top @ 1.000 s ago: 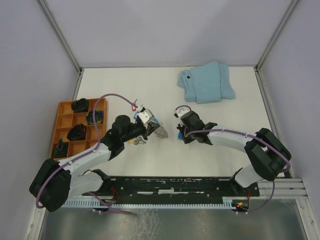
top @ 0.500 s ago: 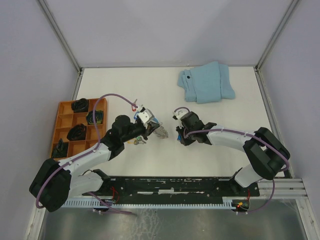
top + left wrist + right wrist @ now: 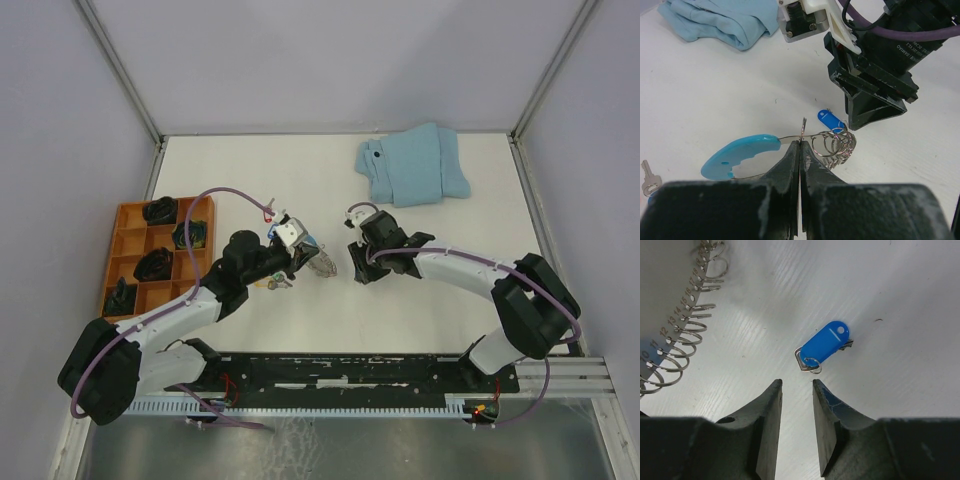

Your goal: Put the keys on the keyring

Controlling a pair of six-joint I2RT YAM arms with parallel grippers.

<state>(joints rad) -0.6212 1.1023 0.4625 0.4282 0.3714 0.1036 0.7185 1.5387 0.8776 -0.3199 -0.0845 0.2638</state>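
The blue-tagged key [image 3: 822,347] is light, thin and stiff. Lying flat on the table [image 3: 900,290], it offers little edge to pinch. We judge its smooth plastic tag the thicker, surer place to take hold, which leaves the small ring at its end free for threading.

The keyring [image 3: 740,155] is springy wire that would likely swing if released. The left gripper [image 3: 800,144] is clamped tight on the wire just beside the blue plastic section, near the table's centre. The key lies just beside the keyring's wire loops [image 3: 836,144], and the right wrist view shows it apart from them.

The right gripper [image 3: 796,382] hangs over the key with its jaws partly spread, holding nothing. A second ago those jaws were shut. They have since parted and the wrist has shifted slightly toward the far side, while the left arm has not moved.
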